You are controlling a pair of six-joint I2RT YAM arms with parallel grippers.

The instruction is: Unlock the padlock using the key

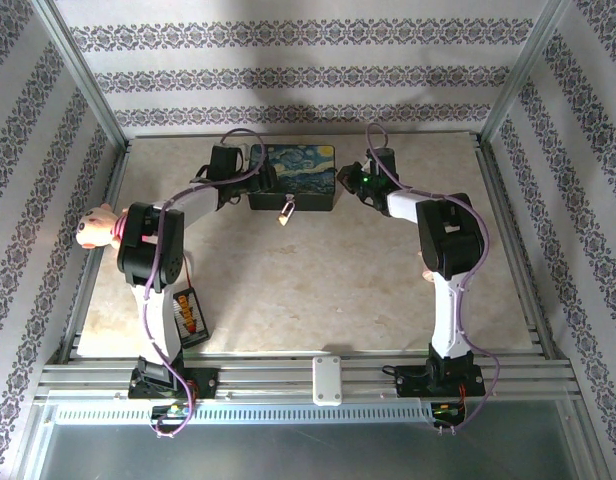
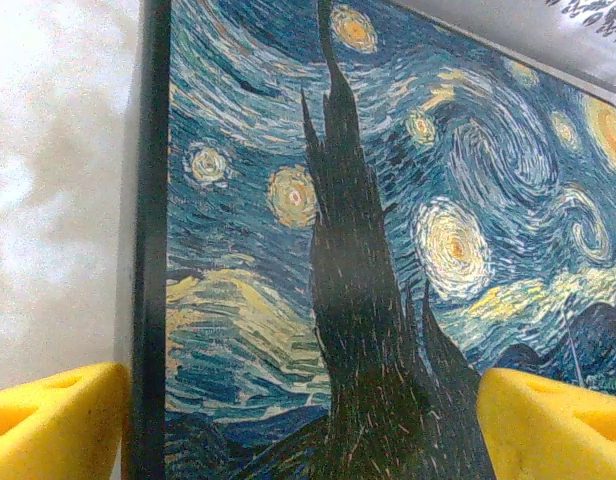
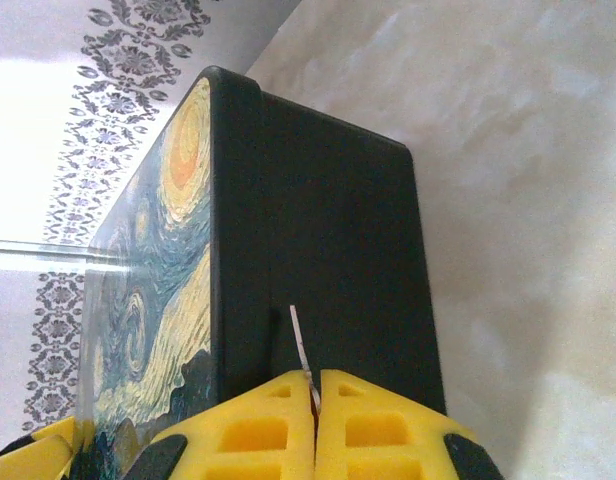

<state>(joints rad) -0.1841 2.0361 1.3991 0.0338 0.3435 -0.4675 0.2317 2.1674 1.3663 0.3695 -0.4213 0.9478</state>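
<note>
Brass-coloured, tiny and carrying a thin silvery shackle, the padlock is hanging at the front face of the dark rectangular starry-night painted box. This is the side facing the arm bases, at the far middle of the pale stone-patterned table. Its long axis is running from the box front toward the near edge, with the shackle at the box, so I am judging that the keyhole is looking toward the bases. The right gripper is standing at the right end of the box. Its yellow jaws are pressing together on a thin silvery key, seen edge-on, and the blade is pointing at the dark end wall. The padlock is therefore lying to the left of this claw, around the front corner, and the blade is lying across the lock's axis. The coming move is probably asking for a shift to the front and a turn of the wrist. The left gripper is standing at the left end with jaws wide apart over the lid's edge. It is looking slightly nearer to the padlock, but it is carrying no key.
</note>
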